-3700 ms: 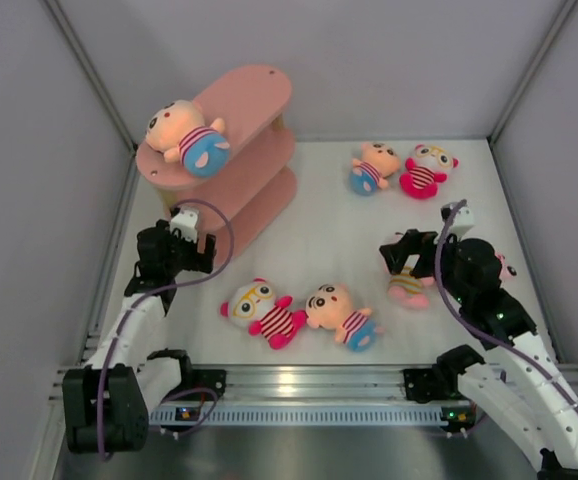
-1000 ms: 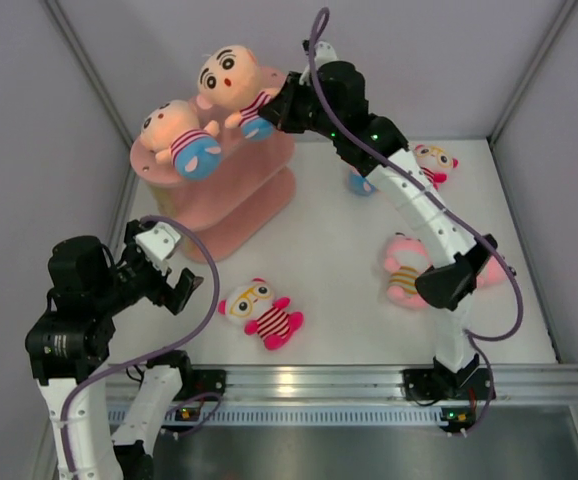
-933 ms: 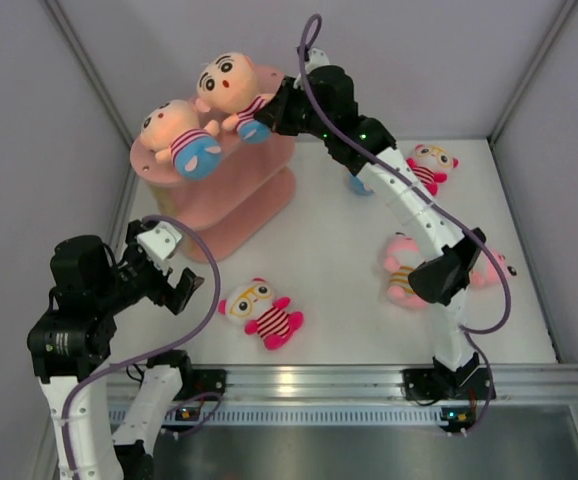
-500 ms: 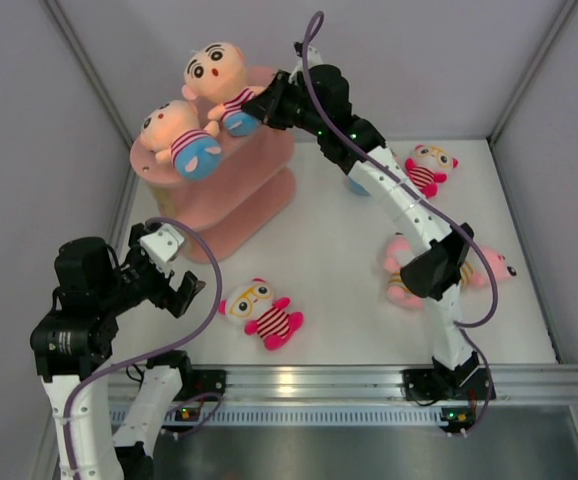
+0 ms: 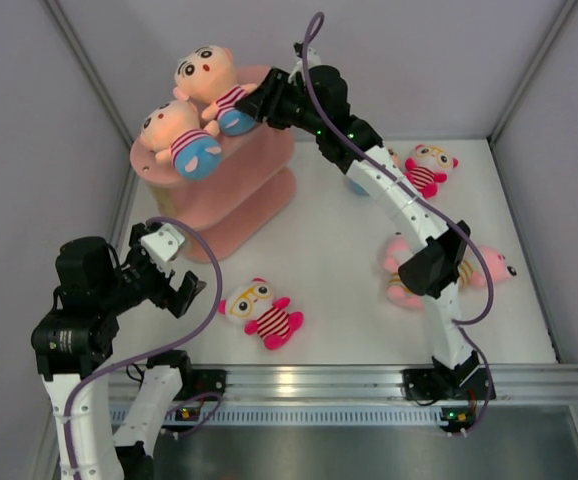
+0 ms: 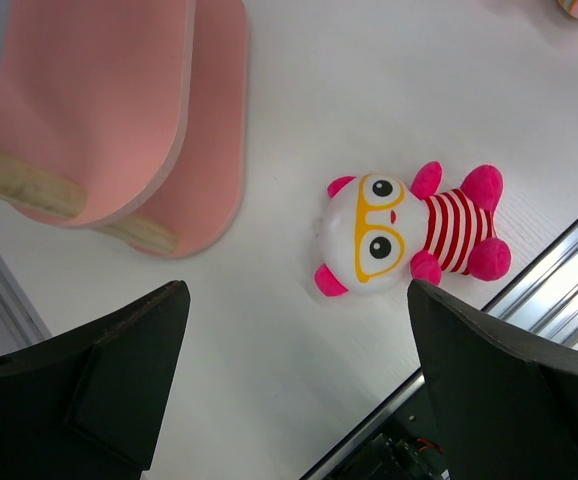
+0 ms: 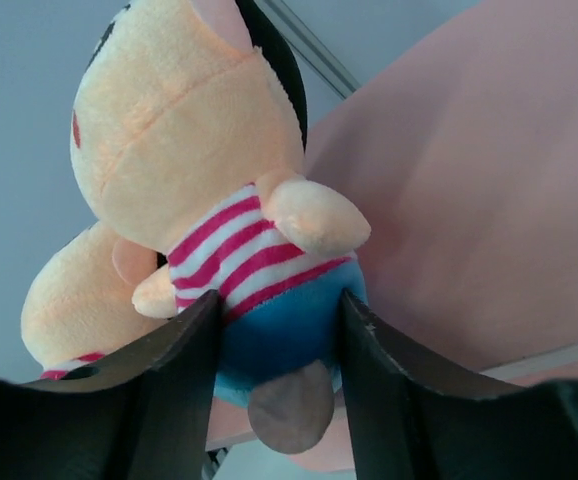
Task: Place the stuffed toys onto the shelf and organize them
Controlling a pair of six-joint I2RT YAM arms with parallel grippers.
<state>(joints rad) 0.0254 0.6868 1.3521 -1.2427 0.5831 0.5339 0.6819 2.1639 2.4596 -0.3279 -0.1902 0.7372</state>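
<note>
Two dolls are up at the shelf [image 5: 259, 198] and five more show on the table, so the job looks under halfway done. The right gripper [image 7: 279, 330] is clamped on the blue bottom of a peach-headed doll [image 5: 209, 80], held at the far end of the top board, with its head close beside the lying doll [image 5: 181, 140] already placed there. From the wrist view I cannot tell whether the held doll's weight rests on the board yet. The step in hand is the set-down. The next move, as I judge it, is to lower the doll until it sits firmly, then open the fingers and back away without nudging its neighbour off the edge. The left gripper [image 6: 299, 290] hangs wide open and empty above the glasses doll [image 6: 409, 235], which lies face up near the front rail [image 5: 309, 385], a likely next pick. Two pink striped dolls lie half hidden behind the right arm. A second glasses doll [image 5: 431, 165] lies at the far right corner, and another toy beside it is mostly covered by the arm. The table [image 5: 329, 260] is smooth, white and matt, so the plush should slide little. Plain grey panels [image 5: 419, 60] close it in on three sides, leaving little room beside the shelf.
</note>
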